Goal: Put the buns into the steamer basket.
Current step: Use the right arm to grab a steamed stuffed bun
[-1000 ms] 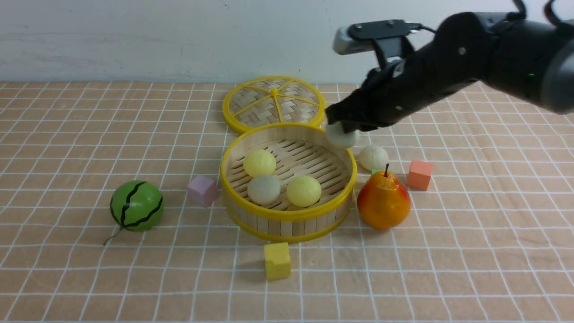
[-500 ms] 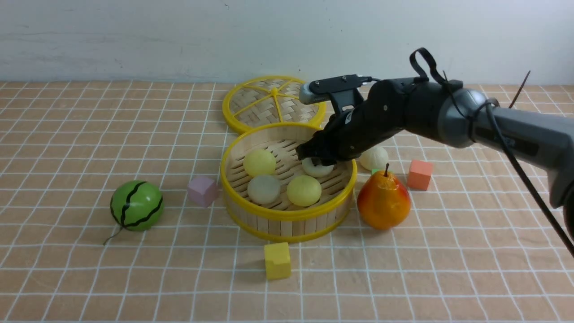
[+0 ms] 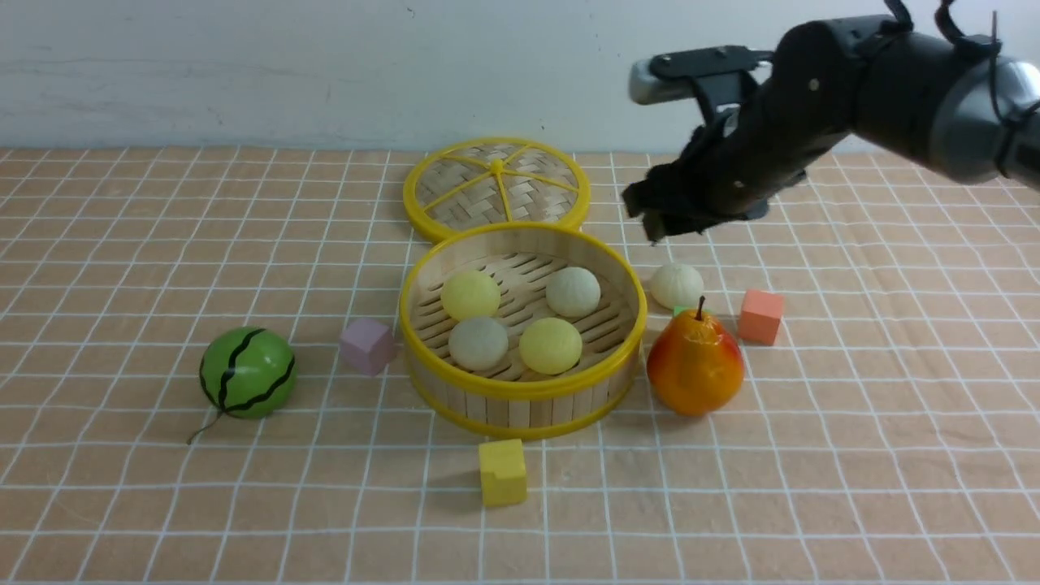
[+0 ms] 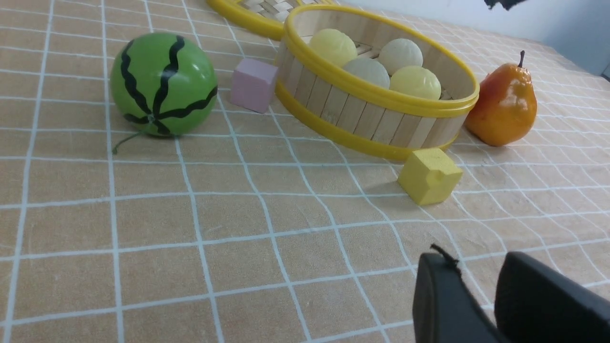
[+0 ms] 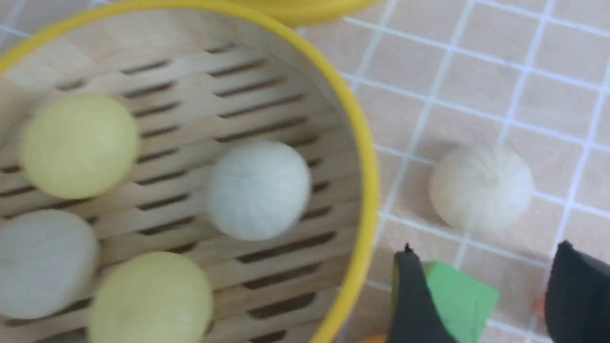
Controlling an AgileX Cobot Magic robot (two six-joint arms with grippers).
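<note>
The steamer basket point(image 3: 522, 392) stands mid-table and holds two pale yellow buns point(image 3: 470, 294) point(image 3: 550, 345) and two off-white buns point(image 3: 573, 291) point(image 3: 478, 342). A fifth off-white bun point(image 3: 676, 284) lies on the cloth just right of the basket, behind the pear. My right gripper point(image 3: 662, 221) hangs open and empty above the cloth, beyond that bun. In the right wrist view my right gripper point(image 5: 485, 248) is just short of the loose bun point(image 5: 480, 186), beside the basket rim point(image 5: 367, 190). My left gripper point(image 4: 476, 259) is low over the cloth near the front, fingers slightly apart and holding nothing.
The flat woven lid point(image 3: 496, 187) lies behind the basket. A pear point(image 3: 695, 366) stands right of it, with a green cube point(image 3: 681, 309) and an orange cube point(image 3: 761, 316) nearby. A watermelon ball point(image 3: 248, 372), a pink cube point(image 3: 367, 344) and a yellow cube point(image 3: 502, 471) lie left and in front.
My right gripper carried an off-white bun over the rim, lowered it into the basket and let it go. It then rose and drew back to the right, empty.
</note>
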